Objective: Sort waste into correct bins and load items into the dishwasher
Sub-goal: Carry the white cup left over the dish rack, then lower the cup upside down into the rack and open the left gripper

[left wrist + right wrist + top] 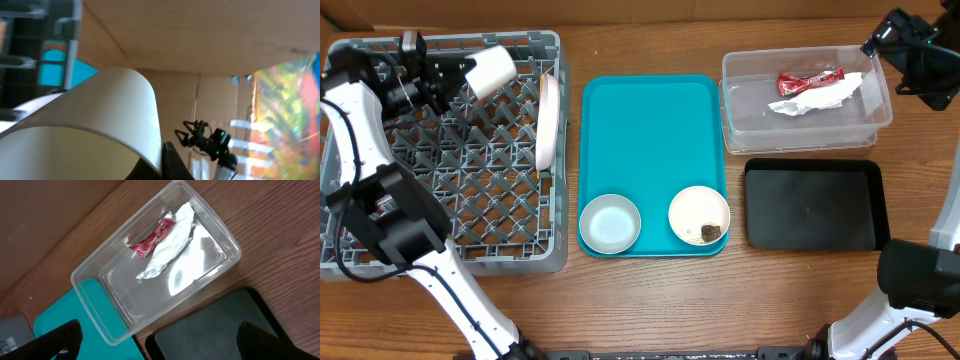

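White cup [492, 68] is clamped in left gripper [468, 72] over far side of dish rack [440, 240], not yet set down. Plate [548, 120] is stood against its right wall. Wrapper [810, 78] and napkin [815, 98] are binned in clear tub [740, 135]; black tray [810, 205] is unused. Empty bowl [610, 222] and second bowl [692, 208] with brown chunk [709, 233] are left on teal tray [650, 130]. Right gripper [157, 340] is spread wide, empty. Rack floor is mostly open.

Left arm [450, 290] and right arm [865, 320] have white links, black joints.
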Tool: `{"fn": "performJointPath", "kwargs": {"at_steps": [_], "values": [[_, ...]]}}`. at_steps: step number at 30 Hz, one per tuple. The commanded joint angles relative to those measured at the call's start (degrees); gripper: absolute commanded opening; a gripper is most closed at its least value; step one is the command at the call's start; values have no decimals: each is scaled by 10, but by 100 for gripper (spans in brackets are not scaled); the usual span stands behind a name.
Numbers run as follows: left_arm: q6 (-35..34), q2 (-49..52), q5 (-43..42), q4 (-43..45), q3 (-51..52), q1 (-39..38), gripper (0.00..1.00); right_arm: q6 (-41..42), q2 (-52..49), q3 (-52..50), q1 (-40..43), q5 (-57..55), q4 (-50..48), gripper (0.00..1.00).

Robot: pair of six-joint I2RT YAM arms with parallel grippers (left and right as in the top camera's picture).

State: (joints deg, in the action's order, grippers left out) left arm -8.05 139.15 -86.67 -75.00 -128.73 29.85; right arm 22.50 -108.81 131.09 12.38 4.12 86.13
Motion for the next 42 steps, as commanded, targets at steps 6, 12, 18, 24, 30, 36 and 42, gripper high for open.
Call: {"fn": "performJointPath", "kwargs": {"at_steps": [6, 12, 18, 24, 30, 36, 42], "values": [[97, 56, -38, -31, -6, 41, 4, 2, 3, 9, 1, 0, -3, 100], [100, 59, 31, -30, -3, 46, 4, 2, 3, 9, 1, 0, -3, 100], [100, 59, 62, -35, 1, 65, 4, 2, 3, 9, 1, 0, -3, 100], [98, 59, 135, -77, 1, 82, 4, 2, 3, 9, 1, 0, -3, 100], [98, 59, 168, -88, 1, 88, 4, 2, 3, 9, 1, 0, -3, 100], [98, 59, 161, -82, 1, 87, 4, 2, 3, 9, 1, 0, -3, 100], [98, 59, 146, -66, 1, 74, 4, 2, 3, 9, 1, 0, -3, 100]]}}
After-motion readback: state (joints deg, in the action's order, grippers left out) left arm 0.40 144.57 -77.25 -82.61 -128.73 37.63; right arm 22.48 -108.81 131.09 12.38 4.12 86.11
